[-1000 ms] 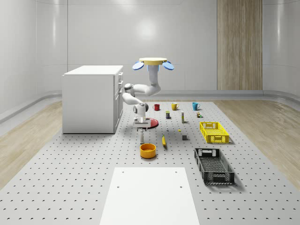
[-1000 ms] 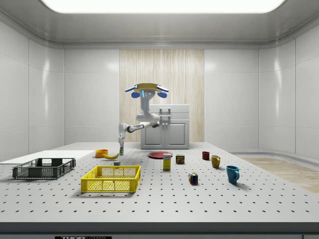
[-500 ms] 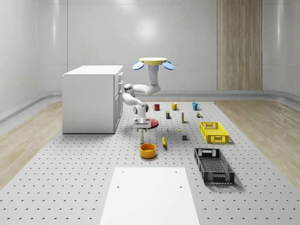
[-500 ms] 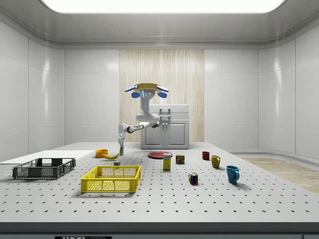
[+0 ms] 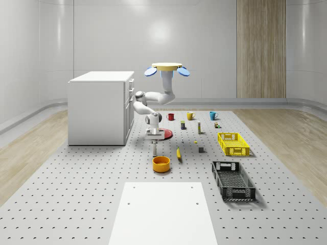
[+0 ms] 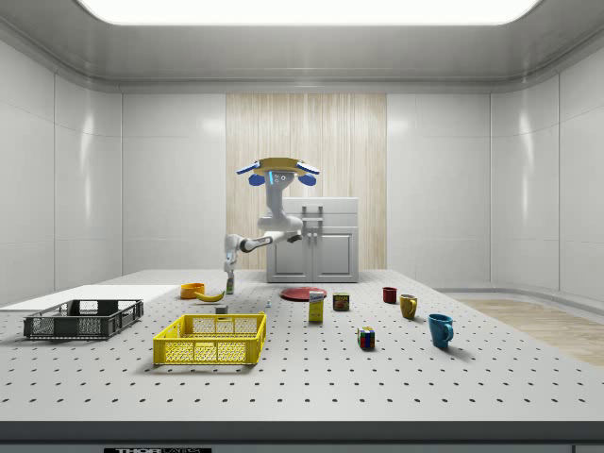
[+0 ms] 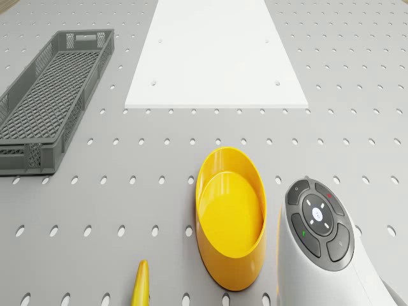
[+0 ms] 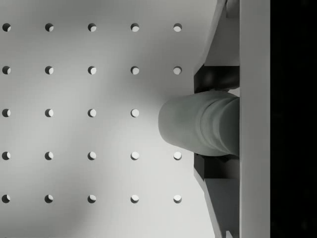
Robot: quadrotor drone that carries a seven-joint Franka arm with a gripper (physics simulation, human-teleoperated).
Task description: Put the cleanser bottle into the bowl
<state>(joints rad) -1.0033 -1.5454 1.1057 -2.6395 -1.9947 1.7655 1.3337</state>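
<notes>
The drone [image 5: 167, 67] hovers over the perforated table beside the white cabinet [image 5: 99, 107], with its arm reaching down and forward. The gripper [image 5: 153, 143] points straight down onto the cleanser bottle [image 5: 154, 149], which stands upright just behind the orange-yellow bowl [image 5: 161, 164]. In the wrist view the grey bottle [image 8: 198, 124] sits between the two dark pads [image 8: 215, 79], which press against both of its sides, so the gripper [image 8: 215, 123] is shut on it. The drone view has the bowl [image 7: 229, 217] right beside the arm's white wrist link [image 7: 319, 242]. The bowl holds nothing.
A banana [image 5: 178, 153] lies right of the bowl and a red plate [image 5: 164, 134] lies behind the arm. A black crate [image 5: 233, 179] and a yellow crate [image 5: 233, 143] stand to the right. A white panel [image 5: 163, 212] covers the table's front; mugs stand at the back.
Drone, arm, bottle and bowl stand where they stood a second ago; the outside views show no shift.
</notes>
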